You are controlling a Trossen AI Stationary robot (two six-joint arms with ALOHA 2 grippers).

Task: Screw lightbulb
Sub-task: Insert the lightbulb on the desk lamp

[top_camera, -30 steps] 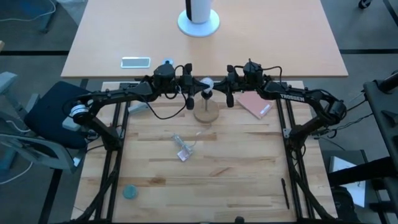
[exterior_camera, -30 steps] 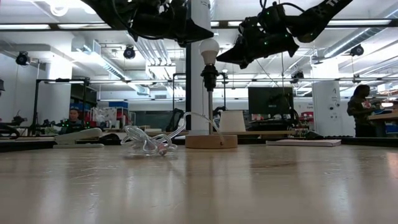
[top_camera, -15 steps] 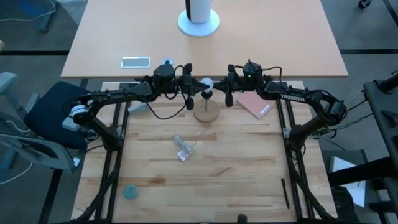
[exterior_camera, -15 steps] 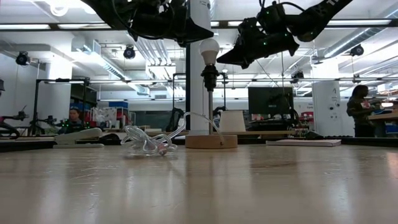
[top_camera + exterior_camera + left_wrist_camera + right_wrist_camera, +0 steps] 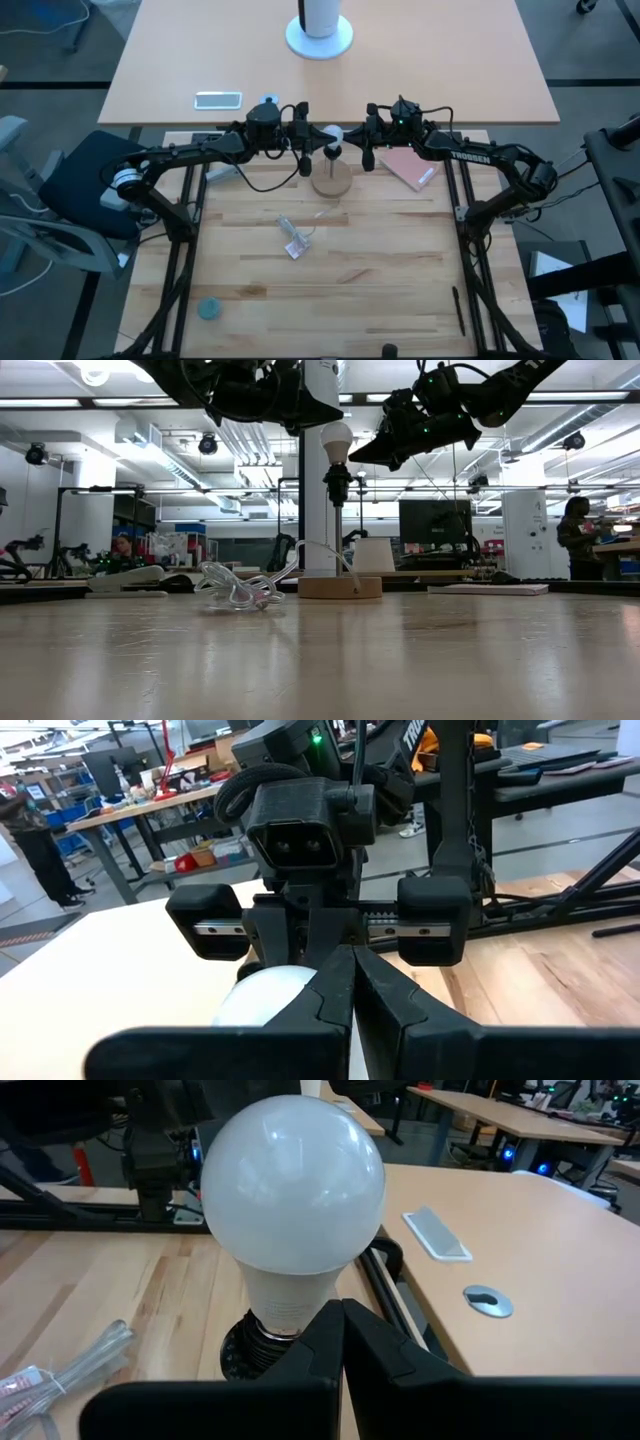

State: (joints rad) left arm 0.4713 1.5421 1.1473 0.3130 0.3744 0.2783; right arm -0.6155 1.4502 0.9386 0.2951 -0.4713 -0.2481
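Observation:
The frosted white lightbulb (image 5: 330, 135) sits upright in the black socket (image 5: 336, 482), on a thin stem over the round wooden base (image 5: 332, 180). It is large in the right wrist view (image 5: 292, 1185). My left gripper (image 5: 311, 136) is shut, level with the bulb on its left, with its tip close to the bulb's top in the low view (image 5: 338, 424). My right gripper (image 5: 360, 141) is shut on the bulb's right, with its tip at the bulb. In the left wrist view the bulb (image 5: 262, 997) shows just past my shut left fingers (image 5: 350, 982).
A crumpled clear wrapper (image 5: 295, 238) lies near the table's middle and a pink pad (image 5: 408, 168) lies right of the base. A teal disc (image 5: 208, 309) is at the near left and a black pen (image 5: 459, 311) at the near right. A second table (image 5: 330, 90) stands behind.

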